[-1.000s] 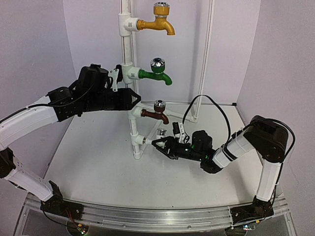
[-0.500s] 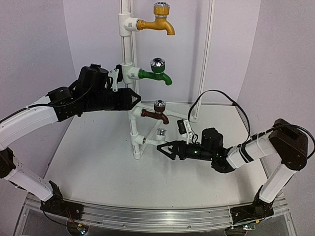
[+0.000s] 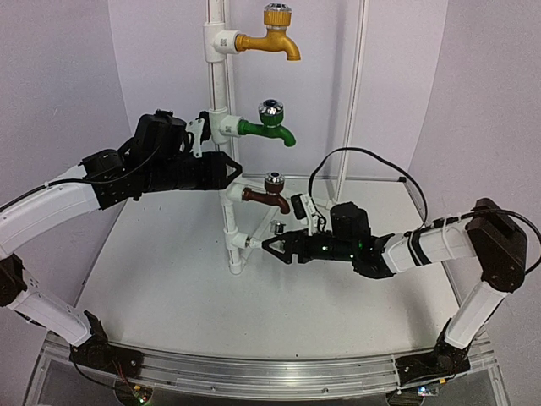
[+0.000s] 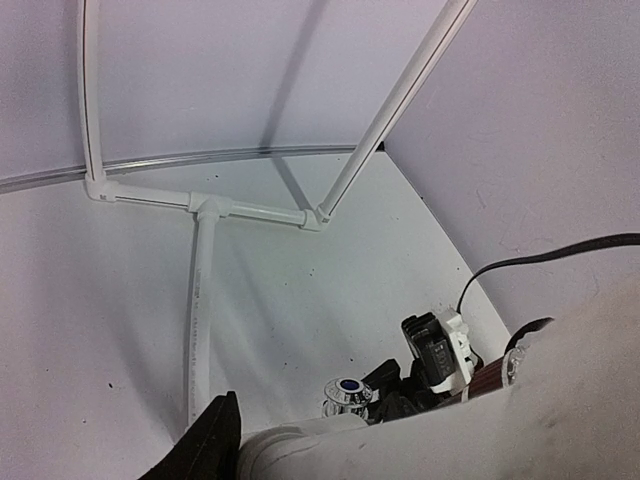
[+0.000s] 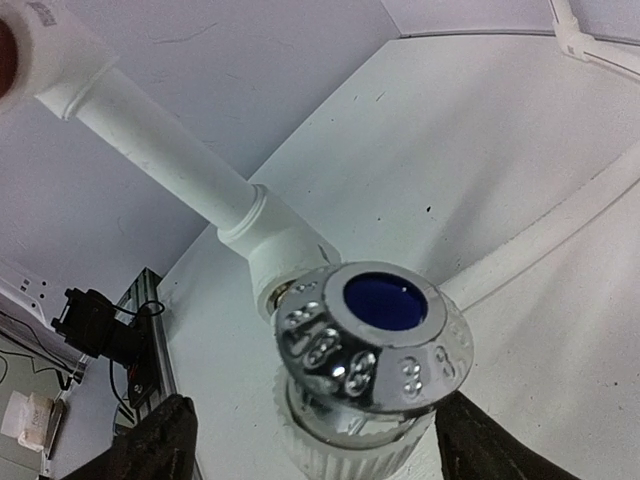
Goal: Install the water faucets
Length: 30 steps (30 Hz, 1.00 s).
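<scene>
A white pipe stand [image 3: 222, 85] carries a yellow faucet [image 3: 272, 38], a green faucet [image 3: 270, 125] and a brown faucet [image 3: 269, 194]. The white faucet [image 3: 275, 227] sits at the lowest fitting; its silver knob with a blue cap fills the right wrist view [image 5: 375, 335] and shows in the left wrist view [image 4: 348, 392]. My right gripper [image 3: 272, 245] is open, one finger on each side of the white faucet [image 5: 310, 450], with gaps showing. My left gripper [image 3: 232, 169] is empty beside the white pipe [image 4: 420, 440] between the green and brown faucets; only one finger [image 4: 205, 445] shows.
The stand's base pipes [image 4: 200, 300] lie on the white table and run back to thin uprights [image 3: 351, 93]. A black cable [image 3: 372, 156] loops above my right arm. The metal rail [image 3: 254, 376] runs along the near edge.
</scene>
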Each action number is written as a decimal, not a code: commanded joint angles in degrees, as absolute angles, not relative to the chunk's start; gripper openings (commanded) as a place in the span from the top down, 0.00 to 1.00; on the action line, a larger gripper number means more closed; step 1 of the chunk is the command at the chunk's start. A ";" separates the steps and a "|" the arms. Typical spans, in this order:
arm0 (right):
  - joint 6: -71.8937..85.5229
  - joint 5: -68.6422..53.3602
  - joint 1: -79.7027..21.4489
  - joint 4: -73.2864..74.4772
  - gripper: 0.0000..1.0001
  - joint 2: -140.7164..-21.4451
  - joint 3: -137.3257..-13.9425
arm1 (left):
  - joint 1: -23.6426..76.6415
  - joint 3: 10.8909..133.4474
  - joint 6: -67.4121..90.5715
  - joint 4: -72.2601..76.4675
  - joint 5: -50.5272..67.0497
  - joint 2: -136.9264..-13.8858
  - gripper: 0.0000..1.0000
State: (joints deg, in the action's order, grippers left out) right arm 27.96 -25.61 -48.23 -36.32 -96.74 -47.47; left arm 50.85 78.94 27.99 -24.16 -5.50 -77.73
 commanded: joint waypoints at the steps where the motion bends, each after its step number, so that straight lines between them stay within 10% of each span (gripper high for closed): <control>1: 31.04 -25.79 -47.92 -37.09 0.27 -99.44 -50.34 | 52.22 80.52 36.54 -21.97 4.48 -75.78 1.00; 9: 33.43 -27.33 -47.66 -39.42 0.39 -100.93 -51.03 | 52.21 80.09 36.78 -21.99 4.65 -75.63 1.00; 17: 30.60 -29.72 -47.29 -39.78 0.03 -97.54 -47.81 | 52.21 80.09 36.62 -21.95 4.43 -75.50 1.00; 30: -2.93 -21.21 -46.37 -19.83 0.02 -69.97 -34.38 | 52.15 79.71 36.17 -21.96 4.45 -75.06 1.00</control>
